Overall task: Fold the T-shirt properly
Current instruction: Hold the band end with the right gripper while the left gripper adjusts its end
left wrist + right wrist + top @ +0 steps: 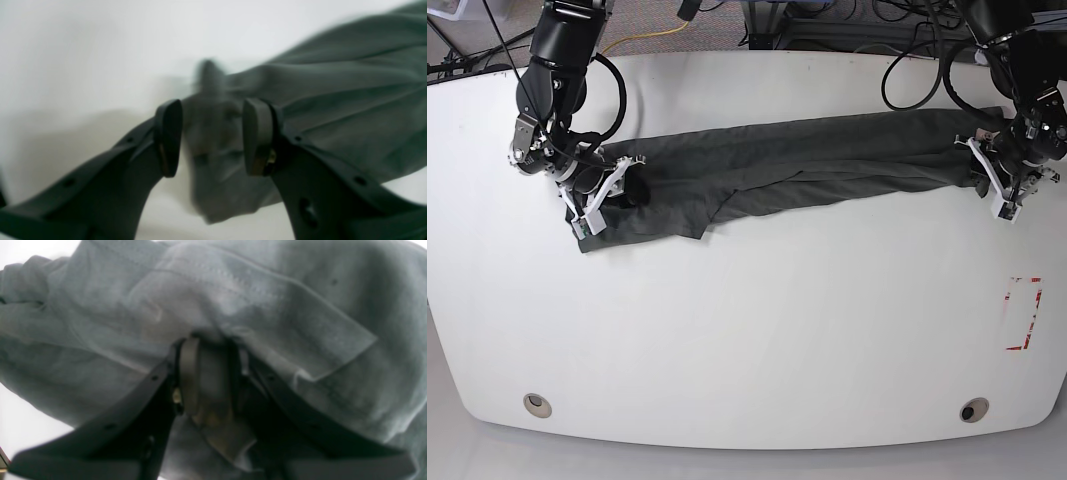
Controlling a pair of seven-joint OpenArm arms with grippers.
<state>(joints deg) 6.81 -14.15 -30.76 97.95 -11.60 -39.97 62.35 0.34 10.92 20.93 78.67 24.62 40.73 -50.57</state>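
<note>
Gripper work first: on the scene's left we see our right gripper (619, 178) clamped on a bunch of the T-shirt (807, 160), with hemmed fabric pinched between its pads (189, 373) and more cloth draped over the fingers. From there the dark grey T-shirt runs across the far half of the white counter (757, 340) as a long, loosely gathered band, with a fold hanging toward the near side left of centre. At the right end, our left gripper (995, 170) sits at the shirt's edge; its pads (168, 136) stand apart, released, with blurred cloth showing in the gap. Near the counter's right edge we see a red tape rectangle (1024, 313).
</note>
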